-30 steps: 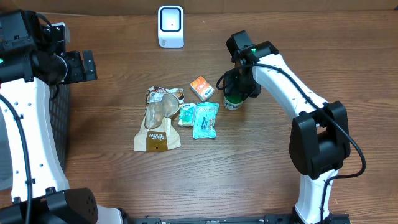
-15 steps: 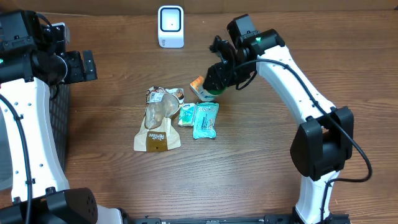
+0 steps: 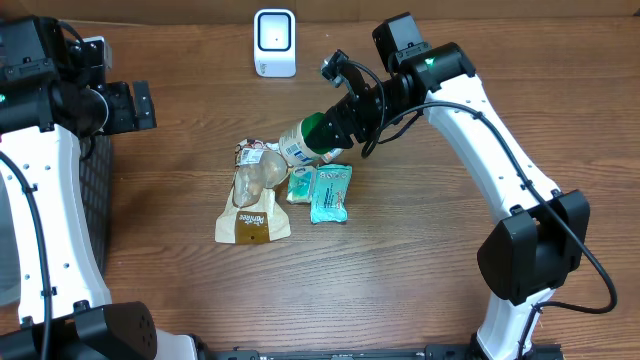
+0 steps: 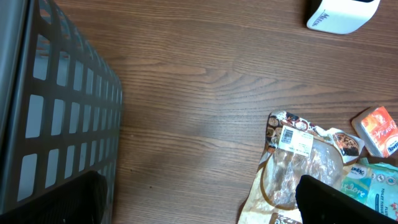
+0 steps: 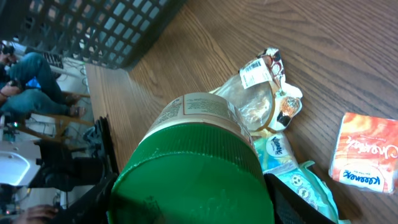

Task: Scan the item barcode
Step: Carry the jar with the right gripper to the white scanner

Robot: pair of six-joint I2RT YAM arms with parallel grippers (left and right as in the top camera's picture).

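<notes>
My right gripper (image 3: 337, 124) is shut on a jar (image 3: 303, 141) with a green lid and a pale label. It holds the jar on its side in the air, over the pile of packets, lid toward the wrist. The green lid (image 5: 193, 180) fills the right wrist view between the two black fingers (image 5: 292, 202). A barcode on the jar shows in the overhead view. The white scanner (image 3: 274, 42) stands at the back of the table, apart from the jar. Far left, my left gripper (image 3: 140, 105) is open with nothing in it; bare wood lies between its fingers (image 4: 329, 199).
Under the jar lie a brown snack bag (image 3: 255, 205) with a white barcode label (image 4: 294, 140), a teal tissue pack (image 3: 330, 192), a small green pack (image 3: 300, 185) and an orange packet (image 5: 367, 152). A black mesh basket (image 4: 62, 93) stands at the left edge.
The right arm has lifted the jar off the table beside the packets, tipped it from upright onto its side and carried it left over the pile. The left arm has not moved.
</notes>
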